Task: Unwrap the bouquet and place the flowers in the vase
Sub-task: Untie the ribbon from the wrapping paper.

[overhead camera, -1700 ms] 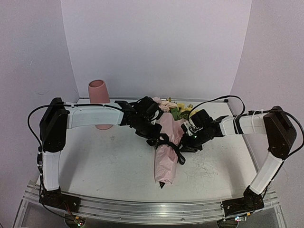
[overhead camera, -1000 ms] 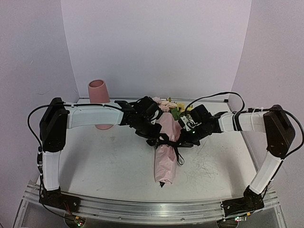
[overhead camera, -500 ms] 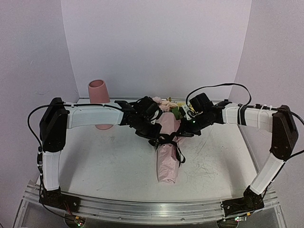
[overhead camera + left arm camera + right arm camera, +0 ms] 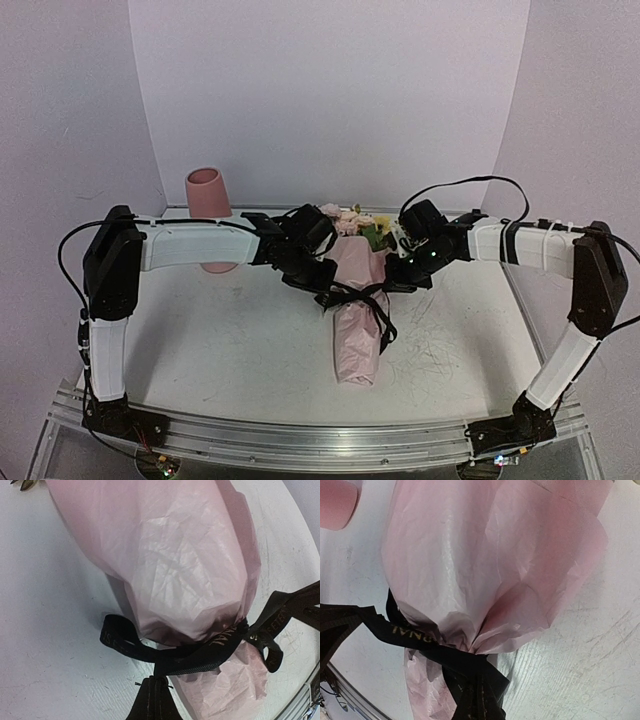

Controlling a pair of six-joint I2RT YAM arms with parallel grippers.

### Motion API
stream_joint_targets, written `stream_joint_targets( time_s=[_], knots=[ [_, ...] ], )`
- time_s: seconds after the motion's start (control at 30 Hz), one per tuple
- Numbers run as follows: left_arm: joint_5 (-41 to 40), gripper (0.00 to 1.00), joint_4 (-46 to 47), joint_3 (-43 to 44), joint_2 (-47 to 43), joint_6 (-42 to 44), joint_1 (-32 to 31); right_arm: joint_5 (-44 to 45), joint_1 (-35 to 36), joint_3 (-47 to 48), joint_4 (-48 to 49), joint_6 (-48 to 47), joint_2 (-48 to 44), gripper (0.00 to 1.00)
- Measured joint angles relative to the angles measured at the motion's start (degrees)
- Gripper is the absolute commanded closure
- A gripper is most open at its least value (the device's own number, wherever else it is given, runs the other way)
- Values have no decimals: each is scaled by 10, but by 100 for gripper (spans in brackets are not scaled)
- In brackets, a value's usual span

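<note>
- Pale lilac walls enclose a white table (image 4: 230, 350), scuffed on its right side.
- Wrapped bouquet (image 4: 357, 262) lies at the table's middle. Its flowers (image 4: 350, 218) point to the back wall and its pink paper (image 4: 355, 350) points toward the arm bases.
- Matte pink vase (image 4: 207, 195) stands upright at back left, well apart from the bouquet.
- Left gripper (image 4: 154, 700) is pinched closed on one tail of the black ribbon (image 4: 200, 652); right gripper (image 4: 398, 280) is clamped on the opposite tail.
- To loosen the knot well, the tails should probably be drawn apart level and slowly, without dragging the bouquet or tearing the paper.
</note>
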Motion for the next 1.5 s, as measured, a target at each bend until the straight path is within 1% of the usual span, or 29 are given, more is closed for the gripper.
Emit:
stream_joint_targets(
  time_s=[0.37,0.7,1.23,1.5],
  knots=[
    [-39,100,-20,-10,-1,-15,0,59,0,0,-35,22,0,100],
    [-54,100,-23,-19,-8,-19,0,81,0,4,-54,27,0,100],
    [-127,100,-54,-69,-58,-49,0,89,0,6,-66,34,0,100],
    [-140,100,-63,-116,-95,-62,0,89,0,6,-68,48,0,100]
  ],
)
